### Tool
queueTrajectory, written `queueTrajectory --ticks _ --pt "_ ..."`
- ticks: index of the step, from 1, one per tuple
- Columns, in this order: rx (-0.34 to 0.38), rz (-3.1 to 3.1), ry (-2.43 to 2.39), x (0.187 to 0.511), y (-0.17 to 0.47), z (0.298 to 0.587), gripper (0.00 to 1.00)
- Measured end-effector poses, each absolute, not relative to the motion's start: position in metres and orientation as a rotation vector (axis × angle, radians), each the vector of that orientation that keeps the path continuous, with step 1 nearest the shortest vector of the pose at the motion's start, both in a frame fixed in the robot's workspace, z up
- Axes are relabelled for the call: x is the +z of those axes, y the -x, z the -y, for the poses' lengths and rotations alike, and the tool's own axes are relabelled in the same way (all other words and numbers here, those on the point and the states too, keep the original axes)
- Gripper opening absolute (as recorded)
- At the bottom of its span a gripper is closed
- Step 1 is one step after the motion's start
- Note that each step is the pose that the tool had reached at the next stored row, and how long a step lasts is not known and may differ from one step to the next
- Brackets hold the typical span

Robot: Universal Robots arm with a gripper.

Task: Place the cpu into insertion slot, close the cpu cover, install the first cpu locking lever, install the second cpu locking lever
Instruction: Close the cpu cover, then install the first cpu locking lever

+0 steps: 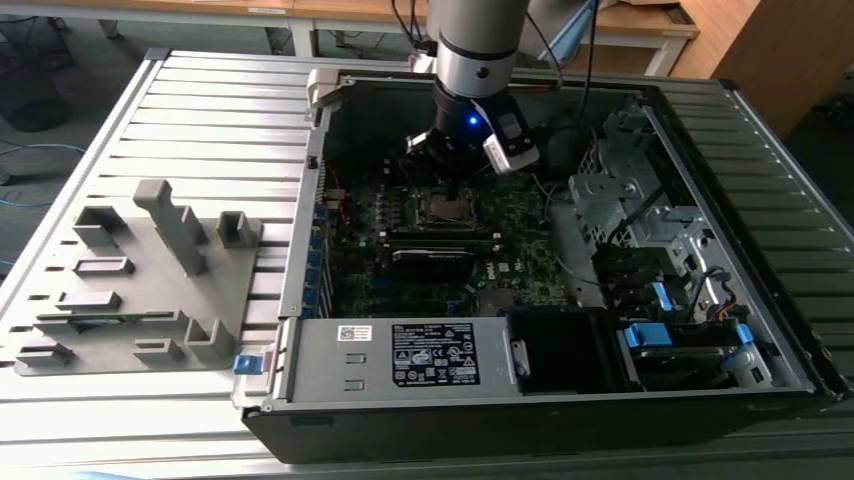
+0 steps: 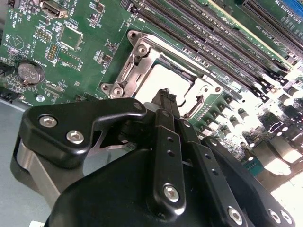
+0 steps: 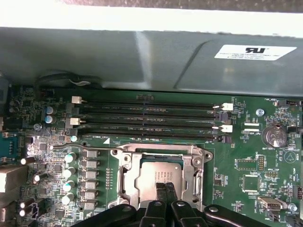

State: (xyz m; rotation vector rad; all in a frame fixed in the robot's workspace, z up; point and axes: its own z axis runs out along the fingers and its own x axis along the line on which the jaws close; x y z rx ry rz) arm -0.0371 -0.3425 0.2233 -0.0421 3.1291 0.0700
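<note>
First wrist view showed the pincer [image 3: 164, 186], fingers together and empty, over the cpu [image 3: 152, 172] framed by the cpu cover [image 3: 158, 152]; the chip was probably light, rigid and fragile, best gripped by its edges.

**Green board, silver socket, black gripper**

The board [image 3: 236, 156] is dark green, crossed by 4 black memory slots [image 3: 147, 118] with white end clips. The cpu [image 3: 158, 171] is dull silvery grey, framed by the shiny silver cover [image 3: 196, 158]. The gripper [image 3: 165, 187] is matte black. At the exterior view's left, a plain grey rack [image 1: 187, 240] stands on the ribbed grey table [image 1: 200, 100]. Blue tabs [image 1: 645, 335] dot the black case [image 1: 534, 430].
</note>
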Motion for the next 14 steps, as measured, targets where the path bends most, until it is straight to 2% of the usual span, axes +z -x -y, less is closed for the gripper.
queueTrajectory --ticks 14 --pt "0.07 -3.129 0.019 0.2233 0.0371 0.3425 0.11"
